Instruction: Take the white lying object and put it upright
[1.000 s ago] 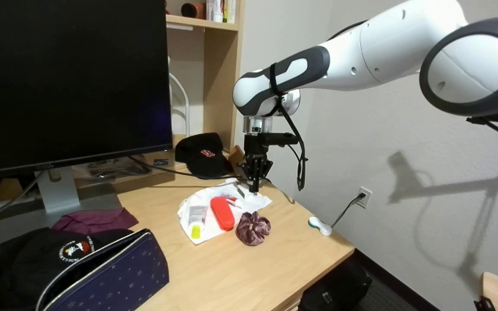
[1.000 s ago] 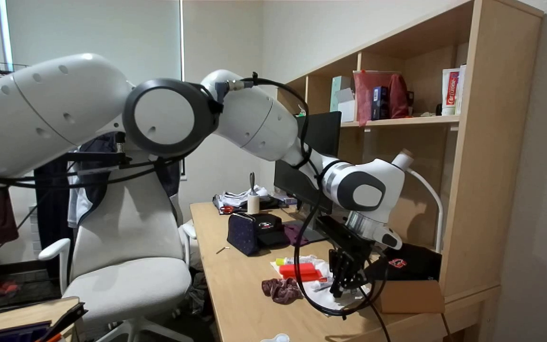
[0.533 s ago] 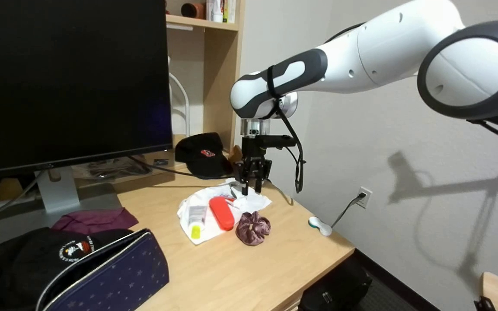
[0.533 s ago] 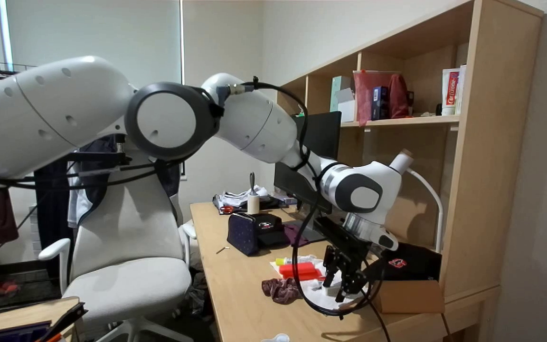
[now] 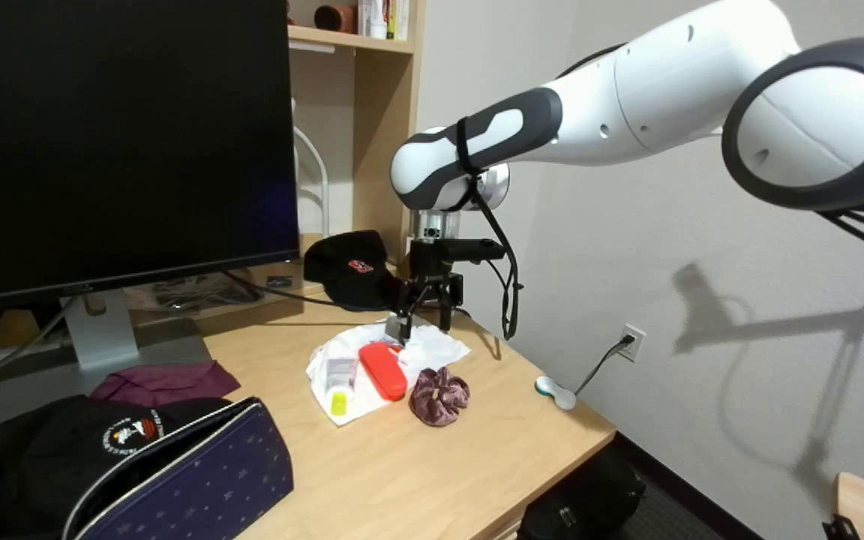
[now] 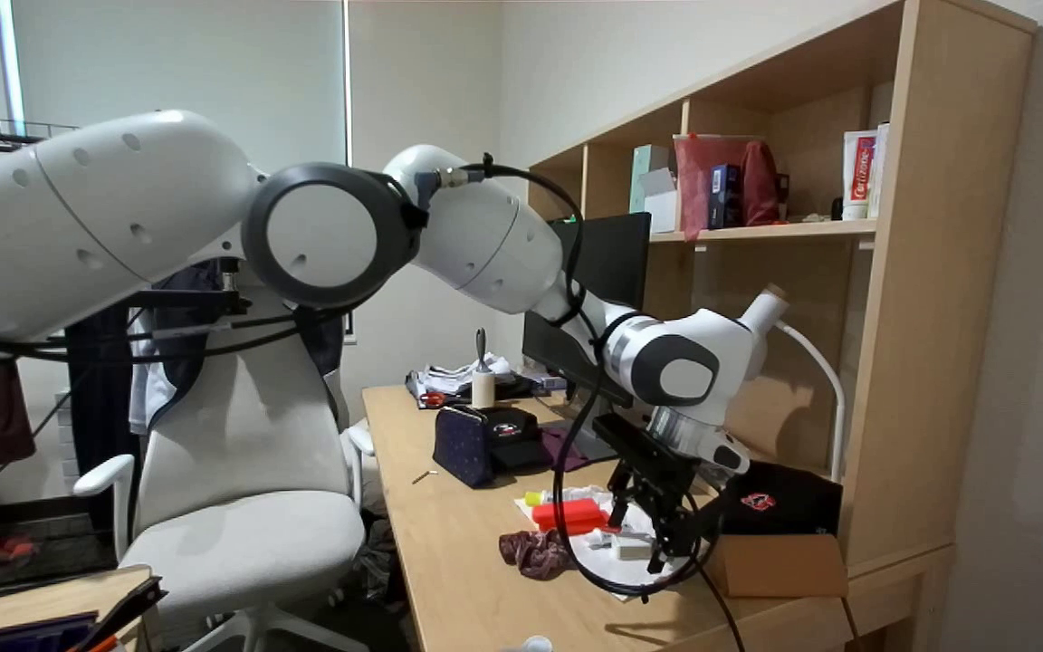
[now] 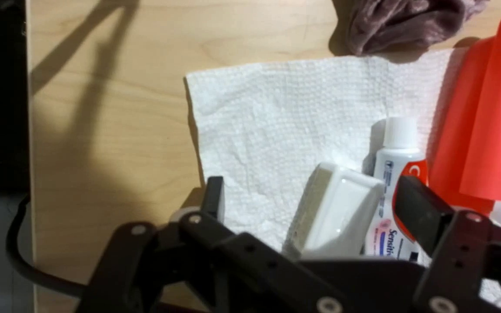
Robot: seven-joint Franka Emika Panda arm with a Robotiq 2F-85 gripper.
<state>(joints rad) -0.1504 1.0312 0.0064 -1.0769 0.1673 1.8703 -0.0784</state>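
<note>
The white box (image 7: 339,213) was judged light, stiff and slick, best gripped across its long sides; the end effector (image 7: 312,191) was spread apart.

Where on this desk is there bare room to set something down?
Bare: the desk between pouch and scrunchie, and from scrunchie to lens case. Crowded: the towel under the open gripper, where white object, toothpaste and red case lie close together.
</note>
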